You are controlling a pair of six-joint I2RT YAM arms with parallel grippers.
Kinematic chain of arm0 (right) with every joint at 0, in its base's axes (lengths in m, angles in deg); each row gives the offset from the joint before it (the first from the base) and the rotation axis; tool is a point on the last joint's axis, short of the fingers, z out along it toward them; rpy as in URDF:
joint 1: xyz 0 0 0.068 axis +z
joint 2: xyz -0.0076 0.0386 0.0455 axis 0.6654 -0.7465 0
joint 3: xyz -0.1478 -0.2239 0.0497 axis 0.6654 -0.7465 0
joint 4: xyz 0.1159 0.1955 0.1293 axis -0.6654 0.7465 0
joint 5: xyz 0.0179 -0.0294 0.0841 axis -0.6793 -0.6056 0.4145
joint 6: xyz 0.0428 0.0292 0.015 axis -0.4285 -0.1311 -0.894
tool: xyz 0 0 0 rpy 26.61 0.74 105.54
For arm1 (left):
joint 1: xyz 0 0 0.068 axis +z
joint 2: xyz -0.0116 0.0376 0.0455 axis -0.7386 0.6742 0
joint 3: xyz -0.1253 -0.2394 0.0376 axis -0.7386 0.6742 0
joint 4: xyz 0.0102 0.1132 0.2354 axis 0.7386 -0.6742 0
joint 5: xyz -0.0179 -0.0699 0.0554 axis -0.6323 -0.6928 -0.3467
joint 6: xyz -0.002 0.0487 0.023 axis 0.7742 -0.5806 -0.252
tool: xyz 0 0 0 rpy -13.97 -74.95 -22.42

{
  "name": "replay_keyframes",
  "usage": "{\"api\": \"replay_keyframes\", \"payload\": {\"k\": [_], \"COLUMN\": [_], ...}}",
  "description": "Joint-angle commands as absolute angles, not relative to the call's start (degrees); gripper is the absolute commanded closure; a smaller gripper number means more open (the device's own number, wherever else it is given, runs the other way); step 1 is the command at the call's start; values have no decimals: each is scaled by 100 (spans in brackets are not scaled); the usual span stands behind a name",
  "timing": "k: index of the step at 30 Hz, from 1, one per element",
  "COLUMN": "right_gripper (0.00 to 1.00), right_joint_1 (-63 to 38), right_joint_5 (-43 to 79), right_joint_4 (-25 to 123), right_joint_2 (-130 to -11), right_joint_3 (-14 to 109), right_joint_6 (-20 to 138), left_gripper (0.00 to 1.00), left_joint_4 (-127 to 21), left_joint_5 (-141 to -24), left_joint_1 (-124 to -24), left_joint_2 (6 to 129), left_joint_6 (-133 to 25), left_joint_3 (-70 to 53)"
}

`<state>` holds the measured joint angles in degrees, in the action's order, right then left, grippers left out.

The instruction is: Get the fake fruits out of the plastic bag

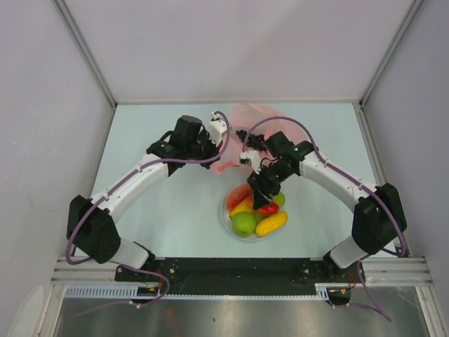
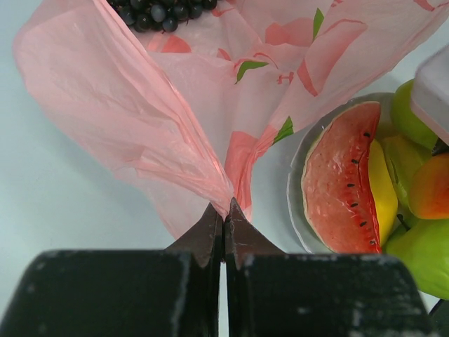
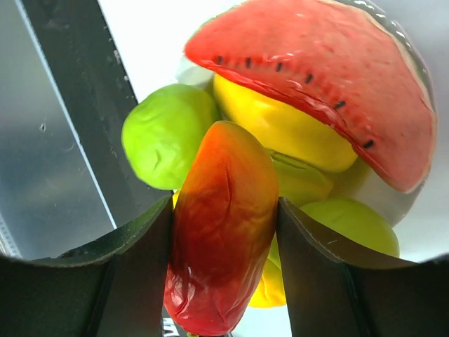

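My left gripper (image 2: 224, 213) is shut on a gathered fold of the translucent pink plastic bag (image 2: 175, 105), which it holds up off the table beside the plate. A dark purple grape bunch (image 2: 158, 10) shows at the bag's far side, also seen from above (image 1: 252, 140). My right gripper (image 3: 224, 235) is shut on a red-orange oblong fake fruit (image 3: 224, 210), just over the white plate (image 1: 224, 217). On the plate lie a watermelon slice (image 3: 330, 77), a yellow lemon-like fruit (image 3: 280, 130), a green apple (image 1: 243, 223) and a yellow oblong fruit (image 1: 272, 223).
Grey walls close the table at the left, back and right. A black rail (image 1: 231, 270) with both arm bases runs along the near edge, close to the plate. The pink bag (image 1: 256, 119) stands just behind the plate, between the two wrists.
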<state>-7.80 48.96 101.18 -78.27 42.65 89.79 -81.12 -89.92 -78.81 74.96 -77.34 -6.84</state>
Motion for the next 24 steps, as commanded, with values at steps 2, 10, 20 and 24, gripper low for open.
{"api": "replay_keyframes", "payload": {"k": [2,10,20,24], "right_gripper": [52,41,17,0], "right_joint_1": [-735,-700,-709,-918], "right_joint_5": [4771,4691,4867,5191], "right_joint_4": [9548,9459,9705,9899], "right_joint_2": [-7668,-7792,-7836,-7696], "right_joint_3": [4248,4248,4310,4547], "right_joint_6": [8393,8243,8304,8752], "left_gripper": [100,100,100,100], "left_joint_4": [-8057,-8066,-8031,-8022], "left_joint_5": [-9068,-9103,-9138,-9164], "left_joint_1": [-7855,-7855,-7855,-7855], "left_joint_2": [7425,7530,7539,7548], "left_joint_6": [-7672,-7689,-7689,-7689], "left_joint_3": [-656,-806,-727,-735]}}
